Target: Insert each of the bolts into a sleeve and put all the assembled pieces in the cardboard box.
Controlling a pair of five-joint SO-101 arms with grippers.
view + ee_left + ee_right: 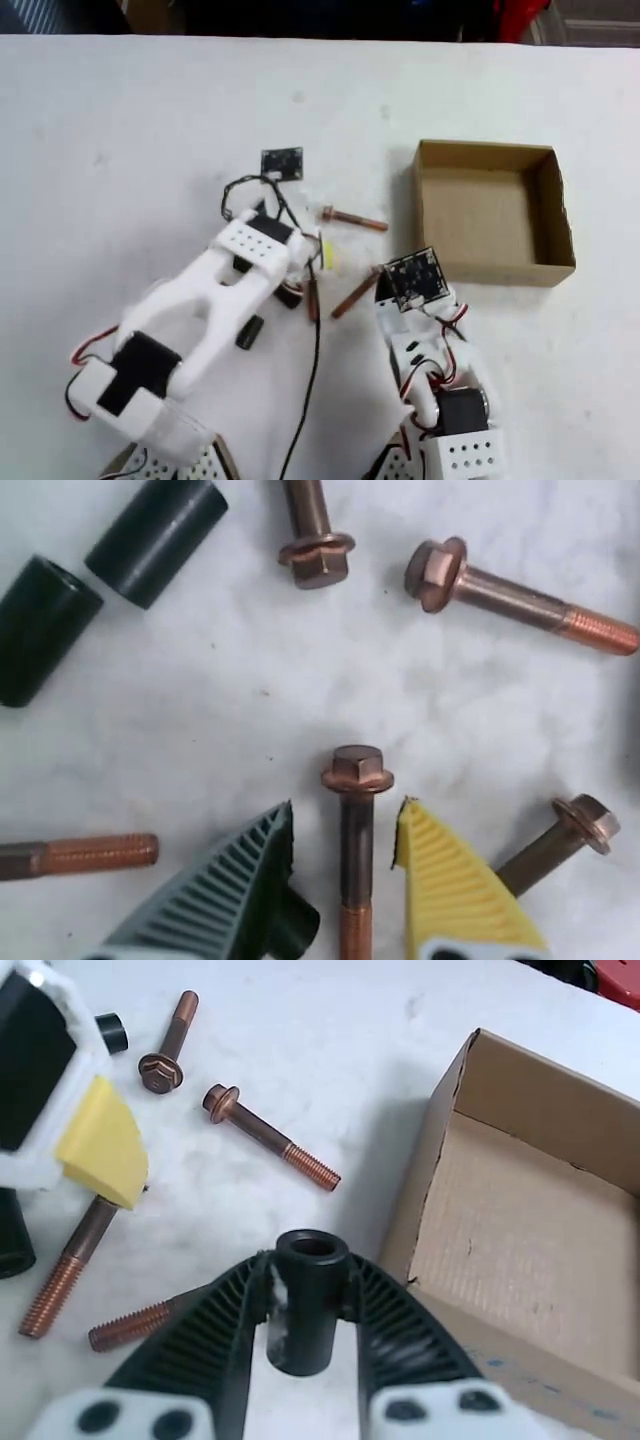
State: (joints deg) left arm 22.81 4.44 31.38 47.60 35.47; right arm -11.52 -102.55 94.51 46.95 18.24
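Left wrist view: left gripper (pixel 345 818) has jaws apart, straddling a copper flanged hex bolt (pixel 355 852) lying flat, long axis in line with the claw, head pointing away. Farther off, right gripper (pixel 310 1280) is clamped on a black cylindrical sleeve (pixel 308 1312), bore up; brown cardboard box (pixel 530 1250) just beyond.

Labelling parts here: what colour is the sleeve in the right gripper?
The sleeve is black, clearest in the right wrist view.

The bolt (pixel 356 820) between the fingers of my left hand (pixel 345 810) runs off the frame edge, threads barely showing. A 2nd bolt (pixel 585 825) has its shank tucked behind my yellow finger (pixel 450 880). The sleeve (pixel 310 1310) has its lower end buried in my right hand (pixel 310 1265), and the cardboard box (pixel 520 1230) is cropped.
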